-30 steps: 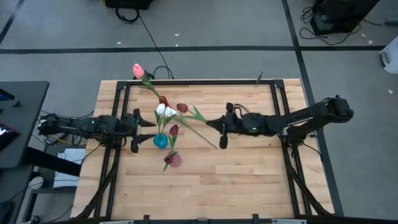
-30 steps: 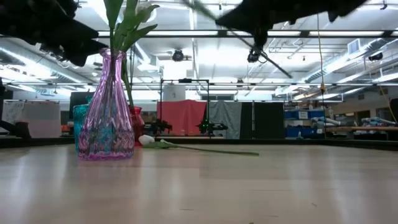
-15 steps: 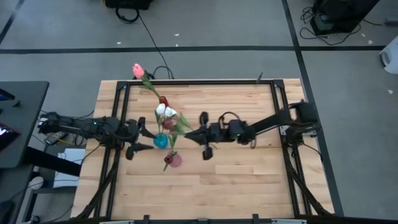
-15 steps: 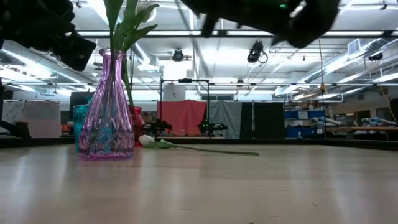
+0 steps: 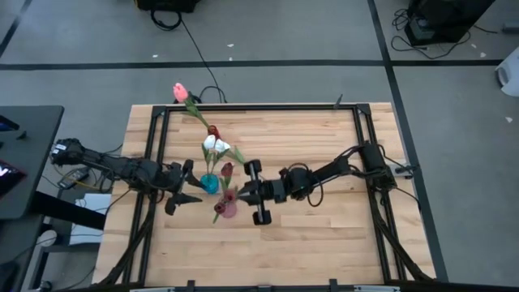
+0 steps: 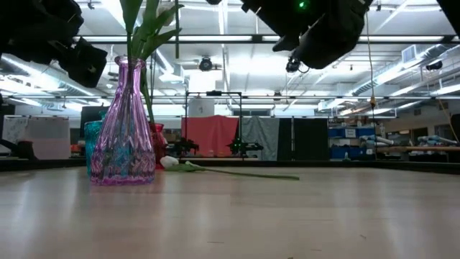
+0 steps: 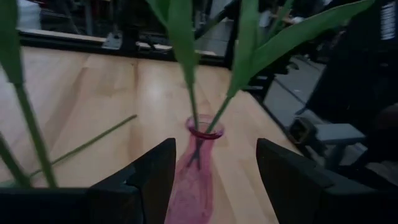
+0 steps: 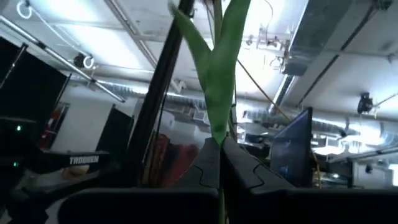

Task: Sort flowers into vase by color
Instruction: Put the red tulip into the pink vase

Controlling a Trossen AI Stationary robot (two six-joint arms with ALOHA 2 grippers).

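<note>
- Reaching in from the right side of the wooden worktop (image 5: 324, 235), right gripper (image 5: 243, 193) sits just beside the pink vase (image 5: 228, 208); right wrist view shows its fingers (image 8: 205, 168) pressed together on a green tulip stem (image 8: 219, 81), leaves standing above them.
- Left gripper (image 5: 188, 188) hovers just left of the teal vase (image 5: 209, 184), fingers (image 7: 146, 180) spread, nothing between them; left wrist view looks at the pink vase holding two stems.
- Dark red tulip heads (image 5: 227, 169) show over the pink vase, white tulip heads (image 5: 215, 144) above the teal vase.
- Pink tulip (image 5: 180, 92) stands in the red vase, leaning toward the worktop's far edge, its head past the edge.
- Low view: pink vase (image 6: 123, 126) stands upright at left, teal one behind it, one white tulip (image 6: 215, 170) lying flat on the worktop.
</note>
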